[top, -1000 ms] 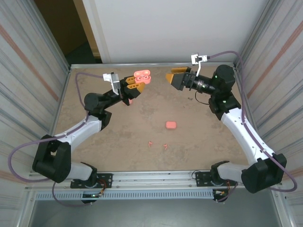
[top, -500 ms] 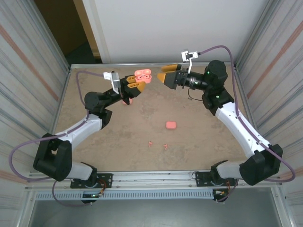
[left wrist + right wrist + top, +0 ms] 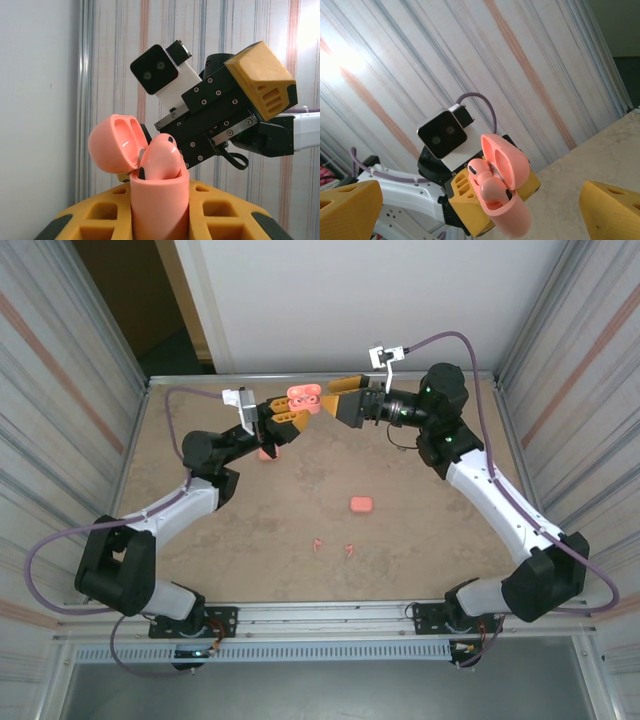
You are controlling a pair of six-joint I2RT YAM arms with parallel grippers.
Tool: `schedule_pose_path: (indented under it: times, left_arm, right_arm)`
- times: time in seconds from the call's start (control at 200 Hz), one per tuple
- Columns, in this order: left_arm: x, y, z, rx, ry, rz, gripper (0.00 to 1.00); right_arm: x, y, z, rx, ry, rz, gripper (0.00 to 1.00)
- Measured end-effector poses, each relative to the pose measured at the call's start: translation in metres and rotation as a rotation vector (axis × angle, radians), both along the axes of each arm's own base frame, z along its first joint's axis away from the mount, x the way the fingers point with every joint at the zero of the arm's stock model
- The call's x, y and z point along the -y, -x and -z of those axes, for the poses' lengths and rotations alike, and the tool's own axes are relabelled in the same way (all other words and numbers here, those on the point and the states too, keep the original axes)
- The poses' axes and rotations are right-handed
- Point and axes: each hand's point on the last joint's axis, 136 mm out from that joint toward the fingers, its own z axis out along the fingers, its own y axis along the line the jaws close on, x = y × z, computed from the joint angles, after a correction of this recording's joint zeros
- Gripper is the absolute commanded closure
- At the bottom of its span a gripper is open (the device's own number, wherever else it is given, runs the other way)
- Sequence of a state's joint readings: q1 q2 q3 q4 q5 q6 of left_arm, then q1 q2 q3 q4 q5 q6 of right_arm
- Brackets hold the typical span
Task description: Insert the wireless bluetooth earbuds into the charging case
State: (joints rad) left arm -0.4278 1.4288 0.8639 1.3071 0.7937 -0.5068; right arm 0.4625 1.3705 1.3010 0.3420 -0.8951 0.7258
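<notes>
Right gripper (image 3: 336,398) has swung leftward, jaws spread wide, near the charging case (image 3: 303,398). Left gripper (image 3: 284,416) clenches that case, earbuds (image 3: 160,152) inside

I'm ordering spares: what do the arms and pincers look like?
Left arm and right arm: white links, black joints. Left pincer and right pincer: yellow-orange fingers with cut-out pockets. A purple cable runs along each, a white camera box on each wrist.
</notes>
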Motion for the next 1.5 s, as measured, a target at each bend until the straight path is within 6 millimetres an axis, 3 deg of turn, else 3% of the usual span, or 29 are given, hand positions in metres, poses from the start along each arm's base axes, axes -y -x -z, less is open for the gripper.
schedule_pose_path:
  times: [0.451,1.498]
  left_arm:
    - [0.003,-0.007,0.003,-0.029,0.000,0.009,1.00]
    - [0.005,-0.007,0.005,-0.035,-0.001,0.013,1.00]
  right_arm:
    - [-0.015,0.006,-0.003,0.017,-0.005,-0.054,0.00]
    - [-0.019,0.008,-0.007,0.038,-0.014,-0.070,0.00]
